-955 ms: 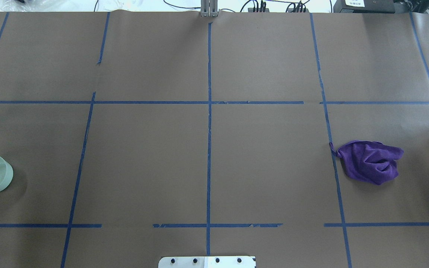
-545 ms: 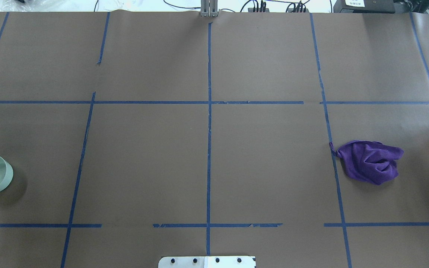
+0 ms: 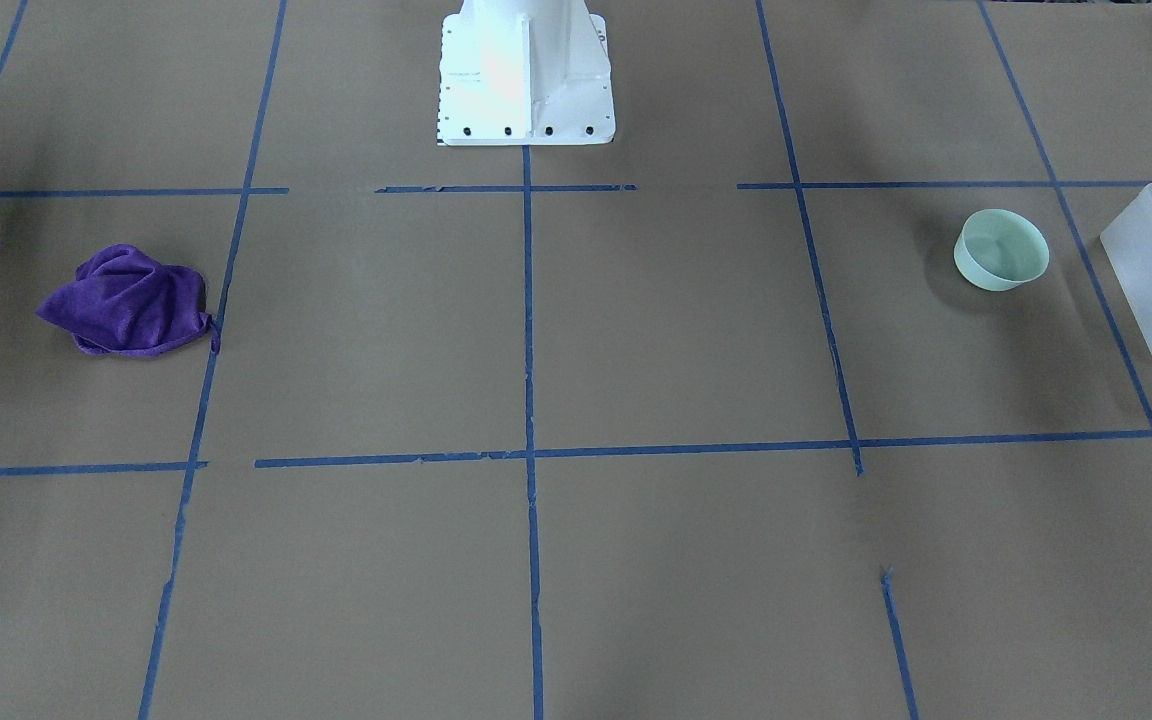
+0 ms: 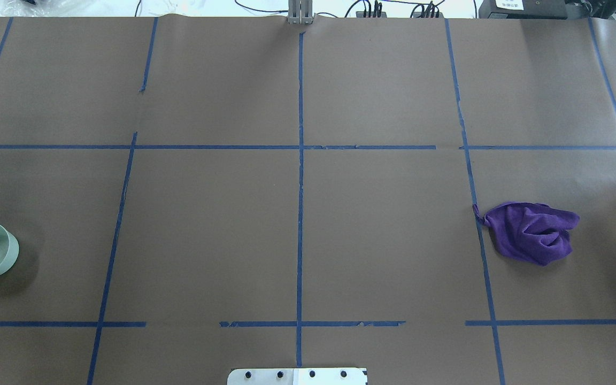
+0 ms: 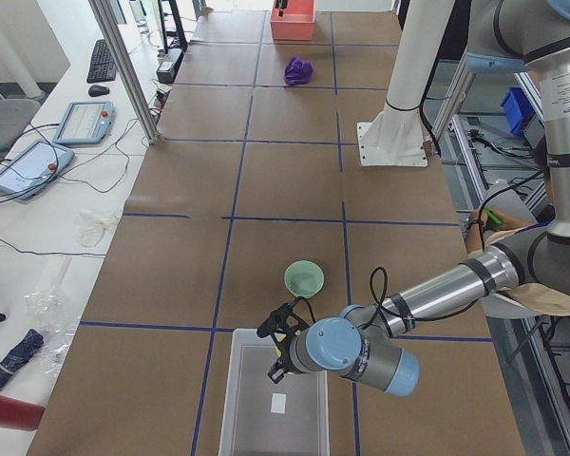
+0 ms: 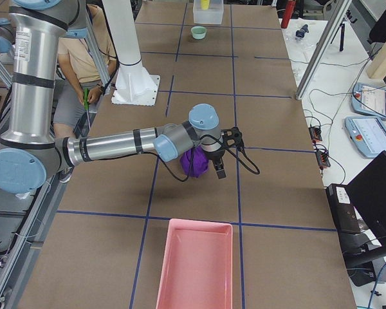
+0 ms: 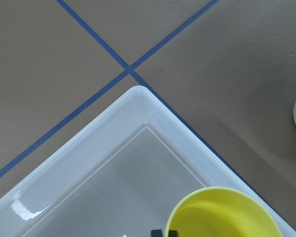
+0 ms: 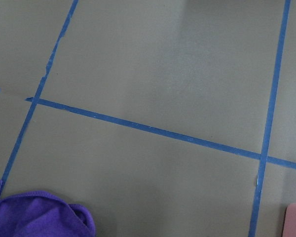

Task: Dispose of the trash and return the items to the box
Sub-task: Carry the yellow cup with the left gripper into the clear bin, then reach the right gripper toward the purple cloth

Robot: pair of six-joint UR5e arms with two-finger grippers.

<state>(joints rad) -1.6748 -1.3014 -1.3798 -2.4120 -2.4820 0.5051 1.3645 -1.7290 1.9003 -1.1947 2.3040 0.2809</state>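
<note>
The yellow cup (image 7: 222, 212) is at the bottom of the left wrist view, up over one corner of the box (image 7: 79, 136). The left pincer (image 7: 166, 232) looks to be pinching the cup's rim, though only two small dark tips show. So I think the step now is putting the cup into the box. Next the cup should go lower and be let go softly, so it does not tip over.

The green bowl (image 3: 1002, 250) sits on the table (image 4: 383, 240) just beside the box, at the right of the front view. It is not in the box yet.

The cup and bowl are round, smooth, hard plastic. The box is milky and see-through, with straight walls and round corners.

The right pincer (image 6: 219, 168) hangs over the soft, crumpled purple cloth (image 4: 531, 231). It is spread wide open.
</note>
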